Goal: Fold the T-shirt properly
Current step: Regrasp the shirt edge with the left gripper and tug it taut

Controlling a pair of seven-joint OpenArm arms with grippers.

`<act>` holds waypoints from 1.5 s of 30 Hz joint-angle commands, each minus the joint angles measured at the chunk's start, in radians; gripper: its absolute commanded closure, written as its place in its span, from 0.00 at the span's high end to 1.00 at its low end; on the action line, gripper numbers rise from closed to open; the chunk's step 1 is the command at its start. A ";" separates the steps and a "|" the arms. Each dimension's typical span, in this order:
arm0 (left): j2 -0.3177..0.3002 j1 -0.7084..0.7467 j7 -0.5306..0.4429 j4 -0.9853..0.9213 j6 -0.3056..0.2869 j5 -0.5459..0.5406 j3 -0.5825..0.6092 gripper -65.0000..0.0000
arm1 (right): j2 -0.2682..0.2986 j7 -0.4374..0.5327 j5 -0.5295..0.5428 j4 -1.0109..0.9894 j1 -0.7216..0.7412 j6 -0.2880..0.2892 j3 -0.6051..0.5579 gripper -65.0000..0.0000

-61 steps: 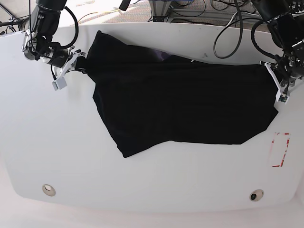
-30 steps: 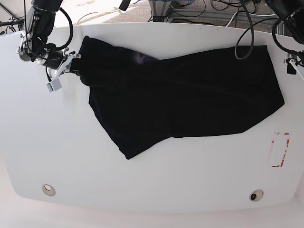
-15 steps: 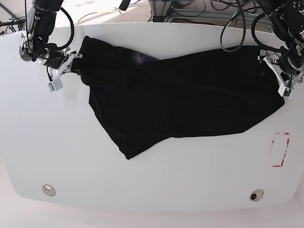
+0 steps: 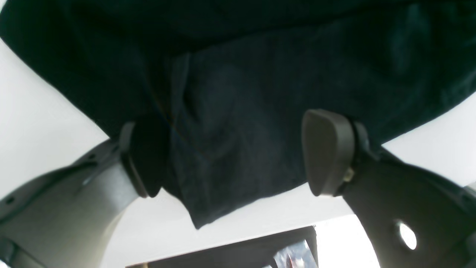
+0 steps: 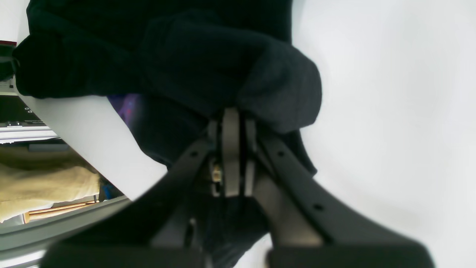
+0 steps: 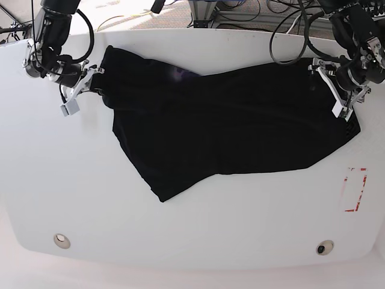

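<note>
Black T-shirt [image 6: 228, 129] between end effectors

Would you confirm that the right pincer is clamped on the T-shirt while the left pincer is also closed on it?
Not quite: the left pincer is open, its jaws straddling the T-shirt, as the left wrist view shows. The right pincer is indeed clamped on it.

Robotics lab, white rounded table [image 6: 192, 241], cable tangle [image 6: 240, 15] behind, two mounted arms
</note>
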 commanded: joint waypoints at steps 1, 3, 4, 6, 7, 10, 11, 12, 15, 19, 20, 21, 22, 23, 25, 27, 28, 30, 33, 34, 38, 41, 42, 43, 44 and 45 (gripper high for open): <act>-0.012 -0.024 -0.011 -0.036 -0.001 -0.004 -0.005 0.80 | 0.019 0.016 0.025 0.017 0.009 0.001 0.008 0.00; -0.015 -0.025 -0.015 -0.056 0.003 -0.004 -0.006 0.80 | 0.020 0.016 0.025 0.017 0.009 0.001 0.008 0.00; -0.015 -0.025 -0.015 -0.056 0.001 -0.004 -0.006 0.80 | 0.022 0.016 0.025 0.016 0.009 0.001 0.008 0.00; -0.015 -0.022 -0.015 -0.039 0.000 -0.009 -0.006 0.80 | 0.022 0.016 0.025 0.016 0.008 0.001 0.008 0.00; -0.015 -0.019 -0.015 -0.027 0.000 -0.009 -0.006 0.80 | 0.022 0.016 0.025 0.016 0.008 0.001 0.008 0.00; -0.015 -0.018 -0.014 0.045 -0.001 -0.009 -0.008 0.80 | 0.022 0.016 0.025 0.016 0.009 0.001 0.008 0.00; -0.015 -0.013 -0.012 0.057 -0.001 -0.009 -0.008 0.80 | 0.022 0.016 0.025 0.016 0.009 0.001 0.008 0.00; -0.017 -0.007 -0.012 0.071 -0.001 -0.009 -0.009 0.80 | 0.022 0.016 0.025 0.016 0.009 0.001 0.008 0.00; -0.017 -0.007 -0.012 0.070 0.000 -0.003 -0.044 0.80 | 0.022 0.016 0.025 0.016 0.009 0.001 0.008 0.00; -0.023 -0.014 -0.014 0.004 0.001 0.001 -0.072 0.80 | 0.022 0.016 0.025 0.016 0.009 0.001 0.008 0.00; -0.031 -0.022 -0.014 -0.012 0.001 0.005 -0.074 0.80 | 0.022 0.016 0.025 0.016 0.009 0.001 0.008 0.00; -0.037 -0.028 -0.014 -0.028 0.001 0.010 -0.074 0.80 | 0.022 0.016 0.025 0.016 0.009 0.001 0.008 0.00; -0.038 -0.030 -0.015 -0.039 0.001 0.011 -0.074 0.80 | 0.022 0.016 0.025 0.016 0.009 0.001 0.008 0.00; -0.043 -0.031 -0.015 -0.055 0.001 0.011 -0.074 0.80 | 0.022 0.016 0.025 0.016 0.009 0.001 0.008 0.00; -0.043 -0.034 -0.015 -0.073 0.001 0.011 -0.074 0.80 | 0.022 0.016 0.025 0.016 0.009 0.001 0.008 0.00; -0.043 -0.034 -0.015 -0.094 0.001 0.010 -0.069 0.80 | 0.022 0.016 0.025 0.016 0.009 0.001 0.008 0.00; -0.041 -0.034 -0.015 -0.102 0.001 0.010 -0.068 0.80 | 0.022 0.016 0.025 0.016 0.009 0.001 0.008 0.00; -0.040 -0.034 -0.015 -0.117 -0.001 0.010 -0.066 0.80 | 0.022 0.016 0.025 0.016 0.009 0.001 0.008 0.00; -0.038 -0.034 -0.015 -0.122 -0.001 0.007 -0.032 0.79 | 0.022 0.016 0.025 0.016 0.009 0.001 0.008 0.00; -0.038 -0.034 -0.015 -0.117 -0.001 0.007 -0.015 0.79 | 0.022 0.016 0.025 0.016 0.009 0.001 0.008 0.00; -0.037 -0.030 -0.015 -0.117 -0.001 0.005 0.031 0.76 | 0.022 0.016 0.025 0.016 0.009 0.001 0.008 0.00; -0.034 -0.034 -0.015 -0.122 -0.001 0.005 0.038 0.53 | 0.022 0.016 0.025 0.016 0.009 0.001 0.008 0.00; -0.028 -0.034 -0.018 -0.122 -0.001 0.007 0.040 0.42 | 0.022 0.016 0.025 0.016 0.009 0.001 0.008 0.00; -0.018 -0.034 -0.026 -0.122 -0.001 0.010 0.040 0.31 | 0.022 0.016 0.025 0.016 0.009 0.001 0.008 0.00; -0.011 -0.034 -0.038 -0.122 0.000 0.010 0.040 0.21 | 0.022 0.016 0.025 0.016 0.009 0.001 0.008 0.00; -0.009 -0.034 -0.057 -0.124 0.001 0.011 0.038 0.10 | 0.022 0.016 0.025 0.016 0.009 0.001 0.008 0.00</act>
